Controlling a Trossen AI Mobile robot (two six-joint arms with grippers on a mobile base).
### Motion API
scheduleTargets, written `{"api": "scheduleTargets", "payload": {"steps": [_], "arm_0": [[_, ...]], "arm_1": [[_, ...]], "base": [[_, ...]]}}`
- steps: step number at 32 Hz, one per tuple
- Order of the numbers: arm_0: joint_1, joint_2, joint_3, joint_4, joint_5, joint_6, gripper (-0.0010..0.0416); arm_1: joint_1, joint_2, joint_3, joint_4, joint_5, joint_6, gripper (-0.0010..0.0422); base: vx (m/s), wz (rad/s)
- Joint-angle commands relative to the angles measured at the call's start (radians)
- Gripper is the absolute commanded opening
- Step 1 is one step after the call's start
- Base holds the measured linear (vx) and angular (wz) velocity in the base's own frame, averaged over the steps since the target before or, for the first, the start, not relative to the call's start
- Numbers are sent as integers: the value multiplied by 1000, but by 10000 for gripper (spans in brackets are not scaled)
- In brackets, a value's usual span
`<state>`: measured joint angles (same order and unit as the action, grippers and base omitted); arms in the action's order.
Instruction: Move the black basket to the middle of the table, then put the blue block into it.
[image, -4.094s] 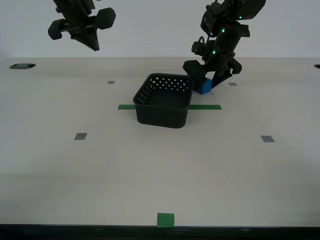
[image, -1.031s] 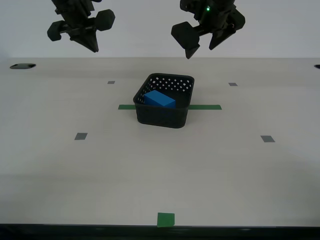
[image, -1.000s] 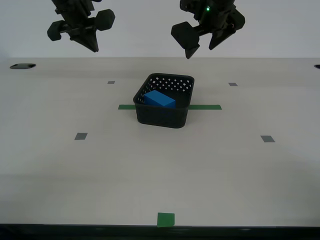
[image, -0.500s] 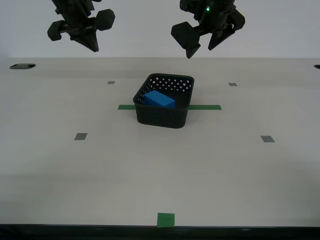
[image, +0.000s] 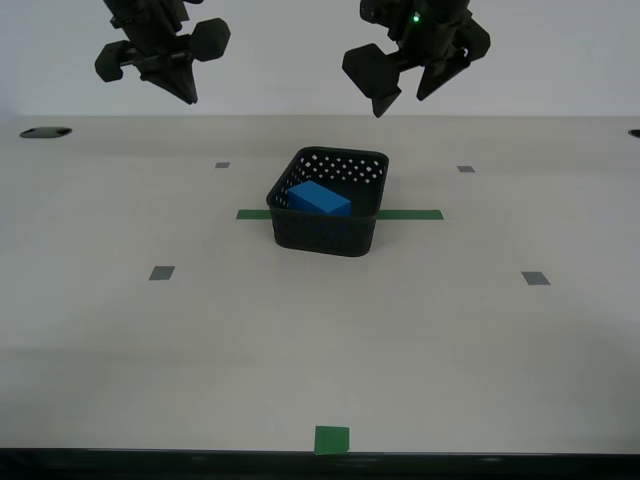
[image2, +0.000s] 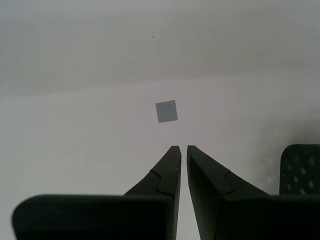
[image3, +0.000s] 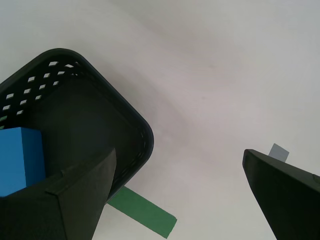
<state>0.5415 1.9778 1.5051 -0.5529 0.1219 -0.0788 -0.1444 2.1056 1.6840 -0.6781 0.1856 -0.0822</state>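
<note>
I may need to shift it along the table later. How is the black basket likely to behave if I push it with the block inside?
The black basket looks like thin perforated plastic, so probably light and apt to slide easily. Its wide, low shape on the table makes tipping unlikely. The blue block lies loose and tilted inside, so it may shift or rattle.

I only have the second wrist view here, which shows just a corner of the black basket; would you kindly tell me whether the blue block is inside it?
Observer: Yes, the blue block lies inside the black basket.
Operator: Thank you. Where does the basket stand?
Observer: Near the middle of the table, across the green tape strip.
Operator: And my first gripper?
Observer: It hangs above the table, just right of the basket, with its fingers apart, holding nothing.
</note>
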Motion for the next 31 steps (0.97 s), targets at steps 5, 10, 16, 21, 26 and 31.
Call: {"api": "scheduleTargets", "payload": {"steps": [5,10,16,21,26,31], "arm_0": [[1,0,1,0,3,0,353],[2,0,1,0,3,0,354],[2,0,1,0,3,0,353],[2,0,1,0,3,0,354],[2,0,1,0,3,0,355],[2,0,1,0,3,0,354]], "arm_1": [[0,0,1,0,2,4,13],[0,0,1,0,2,4,13],[0,0,1,0,2,4,13],[0,0,1,0,2,4,13],[0,0,1,0,2,4,13],[0,0,1,0,2,4,13]], "base": [[0,0],[0,0],[0,0],[0,0],[0,0],[0,0]]}}
